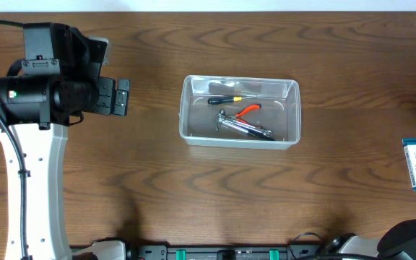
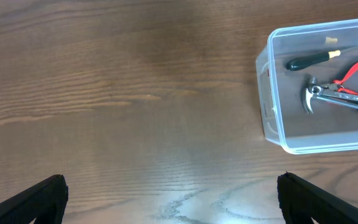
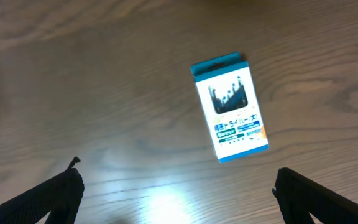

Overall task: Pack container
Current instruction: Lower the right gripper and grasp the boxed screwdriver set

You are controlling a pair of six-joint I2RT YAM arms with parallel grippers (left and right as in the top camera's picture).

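While right arm overhangs box, jaws apart

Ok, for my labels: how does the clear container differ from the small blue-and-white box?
The container is see-through; the box is opaque and printed. The container is far larger than the box. The container holds tools; the box lies outside it, apart. Both are rectangular and rest on the table.

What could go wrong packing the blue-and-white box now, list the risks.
1. The blue-and-white box lies flat on the table, skewed to the open right pincer; its fingers may shove it rather than grip it.
2. The container already holds a hammer, pliers and a screwdriver; the box may land tilted on them.
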